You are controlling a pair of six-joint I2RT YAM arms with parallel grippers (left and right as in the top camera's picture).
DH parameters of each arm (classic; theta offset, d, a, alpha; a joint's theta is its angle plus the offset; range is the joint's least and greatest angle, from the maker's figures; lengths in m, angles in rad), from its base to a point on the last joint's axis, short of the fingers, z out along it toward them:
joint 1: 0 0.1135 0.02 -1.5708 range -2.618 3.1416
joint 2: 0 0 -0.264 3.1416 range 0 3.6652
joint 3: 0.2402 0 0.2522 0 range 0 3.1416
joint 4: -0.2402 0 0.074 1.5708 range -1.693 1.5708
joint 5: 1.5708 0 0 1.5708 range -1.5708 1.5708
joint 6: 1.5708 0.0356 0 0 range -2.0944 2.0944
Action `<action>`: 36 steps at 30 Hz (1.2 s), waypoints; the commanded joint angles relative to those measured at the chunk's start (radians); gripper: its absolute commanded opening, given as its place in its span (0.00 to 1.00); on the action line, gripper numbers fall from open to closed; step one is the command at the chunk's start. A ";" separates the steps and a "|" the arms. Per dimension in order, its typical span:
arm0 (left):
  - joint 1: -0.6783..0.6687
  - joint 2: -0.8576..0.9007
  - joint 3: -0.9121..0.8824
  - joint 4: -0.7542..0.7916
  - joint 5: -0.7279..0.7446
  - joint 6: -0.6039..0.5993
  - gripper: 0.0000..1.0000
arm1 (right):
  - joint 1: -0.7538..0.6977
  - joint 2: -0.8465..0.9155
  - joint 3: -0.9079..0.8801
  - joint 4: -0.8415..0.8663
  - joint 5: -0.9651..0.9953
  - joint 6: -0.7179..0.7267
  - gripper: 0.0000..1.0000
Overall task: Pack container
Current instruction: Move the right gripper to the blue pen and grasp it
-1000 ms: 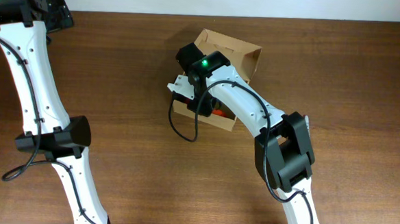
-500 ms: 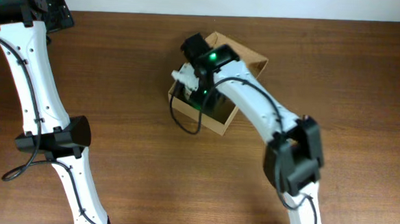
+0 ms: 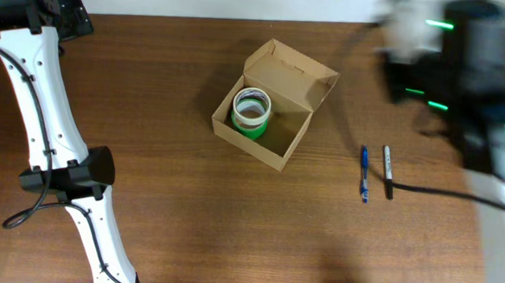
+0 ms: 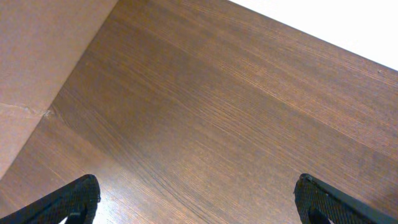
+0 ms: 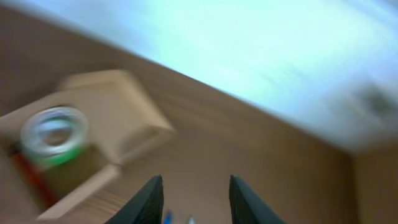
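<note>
My right arm (image 3: 463,83), blurred, seems raised at the table's (image 3: 163,197) right side, right gripper (image 5: 196,202) apart and empty. Left gripper (image 4: 199,208) gapes wide, far-left corner. Open cardboard box (image 3: 286,72) sits mid-table, tape roll (image 3: 252,111) inside.

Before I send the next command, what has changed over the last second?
The right arm pulled out of the container and swung away to the table's right side. The right gripper is open and empty. That uncovers a green-and-white tape roll inside the container and two pens on the table. The container turned slightly but kept its spot, and the left arm stayed put.
</note>
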 commanded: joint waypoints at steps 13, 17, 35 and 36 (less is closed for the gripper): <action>0.004 -0.023 -0.006 0.000 -0.003 0.009 1.00 | -0.265 0.088 -0.856 0.282 -0.237 0.336 0.54; 0.004 -0.023 -0.006 0.000 -0.003 0.009 1.00 | -0.265 0.186 -0.877 0.307 -0.258 0.336 0.48; 0.004 -0.023 -0.006 0.000 -0.003 0.009 1.00 | -0.193 0.373 -0.877 0.351 -0.144 0.367 0.35; 0.004 -0.023 -0.006 0.000 -0.003 0.009 1.00 | -0.193 0.379 -0.877 0.351 -0.128 0.379 0.34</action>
